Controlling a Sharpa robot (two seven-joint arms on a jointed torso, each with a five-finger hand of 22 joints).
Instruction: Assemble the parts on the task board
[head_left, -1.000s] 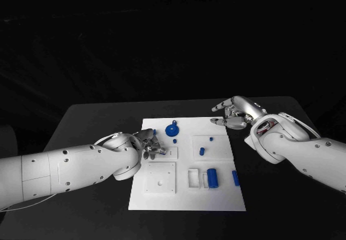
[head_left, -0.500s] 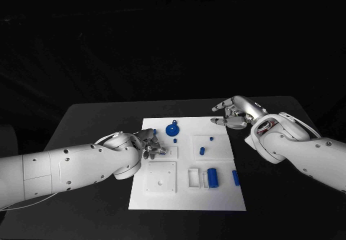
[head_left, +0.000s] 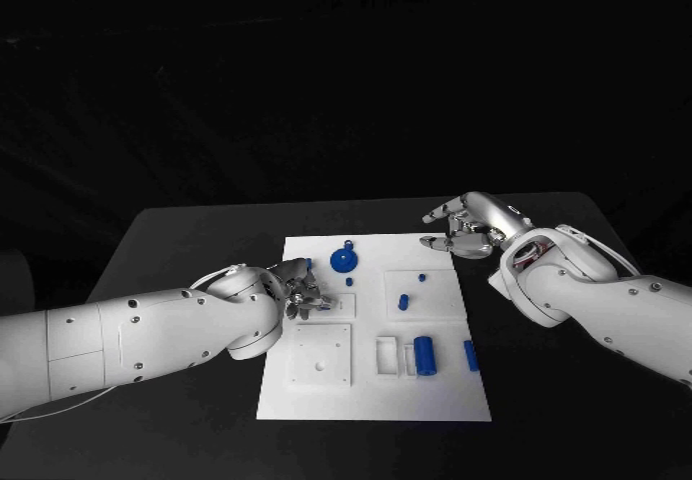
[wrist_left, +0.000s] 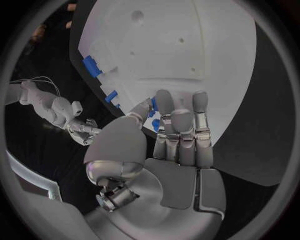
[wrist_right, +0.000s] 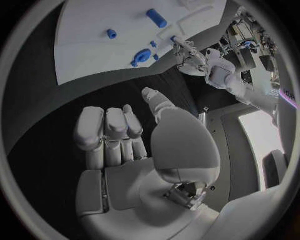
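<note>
The white task board lies in the middle of the table. On it are a round blue part, a blue cylinder, a blue bar and small blue pieces. My left hand hovers over the board's left side, beside a square recess. Its fingers are curled against the thumb, pinching a small blue part that is mostly hidden. My right hand hangs at the board's far right corner, fingers loosely apart, holding nothing.
A raised white square block sits at the board's near left, with a white slotted holder next to the cylinder. The black table extends around the board on all sides.
</note>
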